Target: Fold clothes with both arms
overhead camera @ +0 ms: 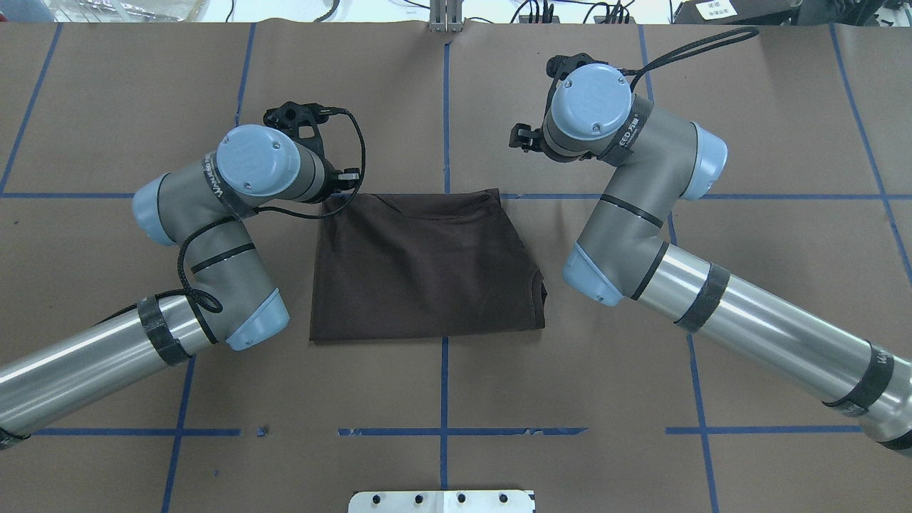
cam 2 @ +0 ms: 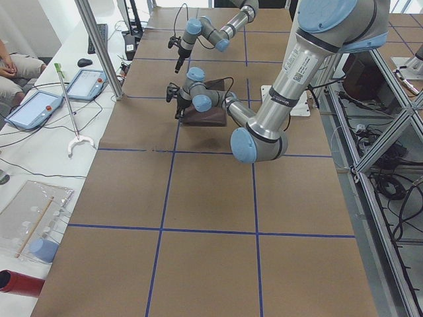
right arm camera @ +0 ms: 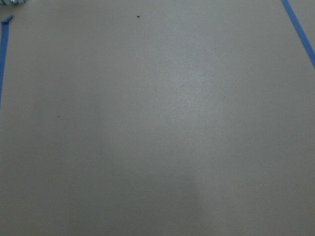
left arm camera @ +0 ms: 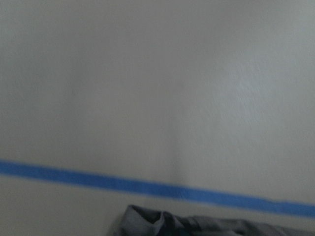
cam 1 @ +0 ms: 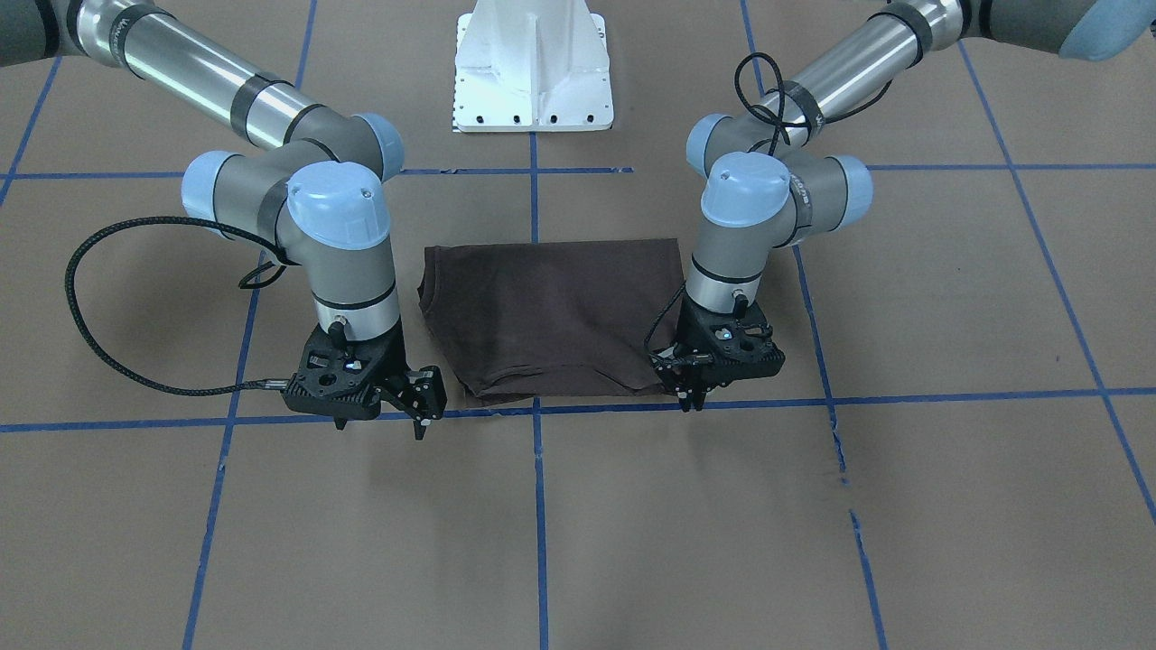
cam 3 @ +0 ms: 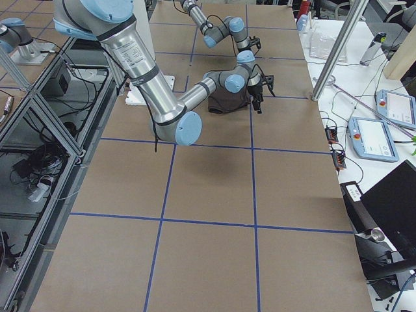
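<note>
The clothes are one dark brown T-shirt [cam 1: 551, 311], folded into a flat rectangle on the brown table, also in the overhead view [overhead camera: 420, 263]. My left gripper [cam 1: 691, 400] points down at the shirt's corner farthest from the robot base, on my left side. Its fingers stand slightly apart, and the cloth there lies flat. A bit of that fabric [left arm camera: 197, 223] shows at the bottom of the blurred left wrist view. My right gripper [cam 1: 426, 413] hangs open above bare table, just off the shirt's opposite far corner. The right wrist view shows only table.
The white pedestal base [cam 1: 533, 72] stands behind the shirt. Blue tape lines [cam 1: 903, 397] grid the brown table. A side bench with tablets [cam 2: 39, 105] and a person's hands [cam 2: 10, 66] lies beyond the table's far edge.
</note>
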Motion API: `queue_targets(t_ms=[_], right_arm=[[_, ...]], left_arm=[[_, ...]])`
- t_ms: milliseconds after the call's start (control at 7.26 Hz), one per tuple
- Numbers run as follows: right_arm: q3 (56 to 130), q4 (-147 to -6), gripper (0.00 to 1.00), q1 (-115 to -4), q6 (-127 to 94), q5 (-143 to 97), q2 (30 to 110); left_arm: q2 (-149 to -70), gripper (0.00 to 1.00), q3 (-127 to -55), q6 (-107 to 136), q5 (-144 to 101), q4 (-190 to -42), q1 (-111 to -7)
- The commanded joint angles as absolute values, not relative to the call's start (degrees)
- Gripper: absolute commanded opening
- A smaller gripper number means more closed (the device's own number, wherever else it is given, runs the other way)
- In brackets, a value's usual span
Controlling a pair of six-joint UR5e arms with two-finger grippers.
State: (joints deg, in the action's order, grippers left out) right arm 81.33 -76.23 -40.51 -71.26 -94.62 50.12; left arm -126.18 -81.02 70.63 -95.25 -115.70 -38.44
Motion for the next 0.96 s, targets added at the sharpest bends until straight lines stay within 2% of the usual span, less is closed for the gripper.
queue_targets(t_ms=[0,276,827], right_arm=[[81.83,-76.29,1.00,-40.52,-71.19,-96.84,50.45],[83.22,-76.99,1.00,-42.70,-67.53,-101.92,51.93],[92.17,-86.63,1.00,-54.99,-41.12,-112.48,62.10]], left_arm=[[-126.48,1.00,-81.30,66.37,-98.06,-115.58,-40.16],[-125.25,1.00,-84.70,60.41,-99.40,-114.79,-41.04],[-109.81,1.00,-100.69,47.67,-104.58,-113.56,-45.42]])
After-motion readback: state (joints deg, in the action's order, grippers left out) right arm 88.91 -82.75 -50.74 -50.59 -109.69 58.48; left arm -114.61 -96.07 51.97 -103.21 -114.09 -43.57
